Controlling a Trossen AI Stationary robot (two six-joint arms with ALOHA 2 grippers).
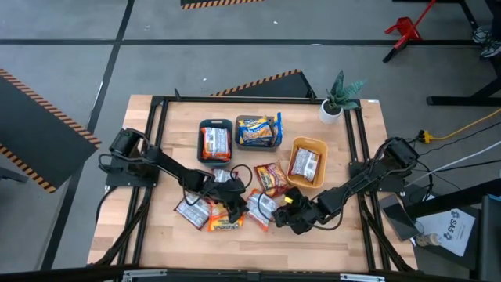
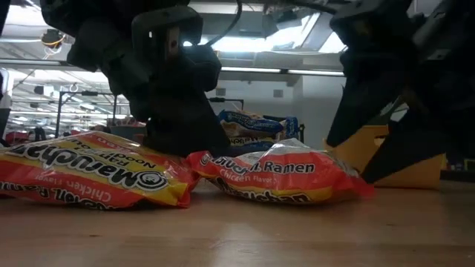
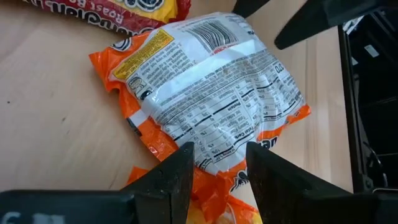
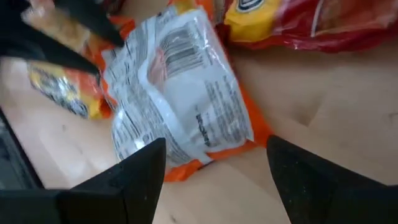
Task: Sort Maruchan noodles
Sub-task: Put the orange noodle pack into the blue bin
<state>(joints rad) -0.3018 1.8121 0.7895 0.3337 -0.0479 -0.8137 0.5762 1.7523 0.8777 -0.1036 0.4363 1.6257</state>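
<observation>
A: Claw positions first, high view. Left claw (image 1: 228,201) sat low over the loose packets near the front middle of the table (image 1: 352,239); right claw (image 1: 288,215) sat just to the right of that pile. Three trays stood behind: a dark tray (image 1: 201,125), a blue tray (image 1: 276,129) and an orange tray (image 1: 297,144), each holding noodle packets.

B: And the loose ones?

A: Several Maruchan packets lay between and around the two claws, some overlapping.

B: Low view?

A: Two orange-red packets lay flat on the wood: one upside-down-printed packet (image 2: 82,178) on the left, a Chicken Flavor packet (image 2: 286,178) beside it, their edges touching. Dark arm parts stood right behind both.

B: Left wrist view?

A: Left claw's fingers (image 3: 165,186) were apart, poised at the edge of a back-side-up packet (image 3: 211,106), its nutrition panel showing. Contact with the wrapper could not be told.

B: Right wrist view?

A: Right claw's fingers (image 4: 134,171) were wide apart, above the table, nothing between them. The back-side-up packet (image 4: 180,93) lay just ahead, with a red-and-yellow packet (image 4: 298,18) beyond it.
</observation>
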